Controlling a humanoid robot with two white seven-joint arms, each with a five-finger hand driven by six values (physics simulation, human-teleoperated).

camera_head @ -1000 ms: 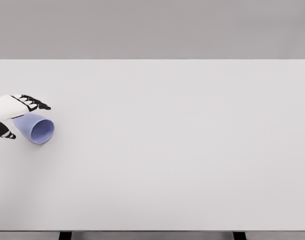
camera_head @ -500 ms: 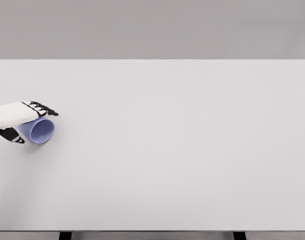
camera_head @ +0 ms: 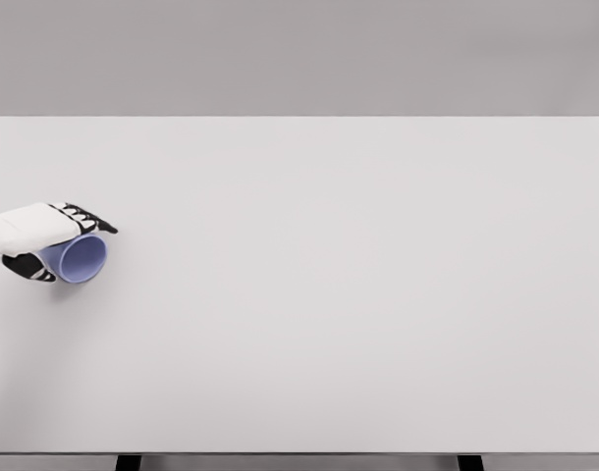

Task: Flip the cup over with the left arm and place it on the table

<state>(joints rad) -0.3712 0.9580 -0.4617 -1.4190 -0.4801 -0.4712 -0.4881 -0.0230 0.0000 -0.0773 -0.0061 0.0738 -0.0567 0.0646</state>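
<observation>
A light blue cup [camera_head: 81, 260] lies on its side at the far left of the white table [camera_head: 339, 294], its open mouth facing right and toward me. My left hand [camera_head: 62, 247] comes in from the left edge and wraps the cup: black-tipped fingers [camera_head: 88, 219] curl over its top and the thumb sits under its lower left side. Most of the cup's body is hidden behind the hand. The right arm is out of view.
The table runs out of view on the left. Two dark table legs [camera_head: 129, 461] show below the front edge.
The hand has shifted slightly right and closed tighter around the cup. The cup has hardly moved; its mouth looks about the same size and sits in the same place.
</observation>
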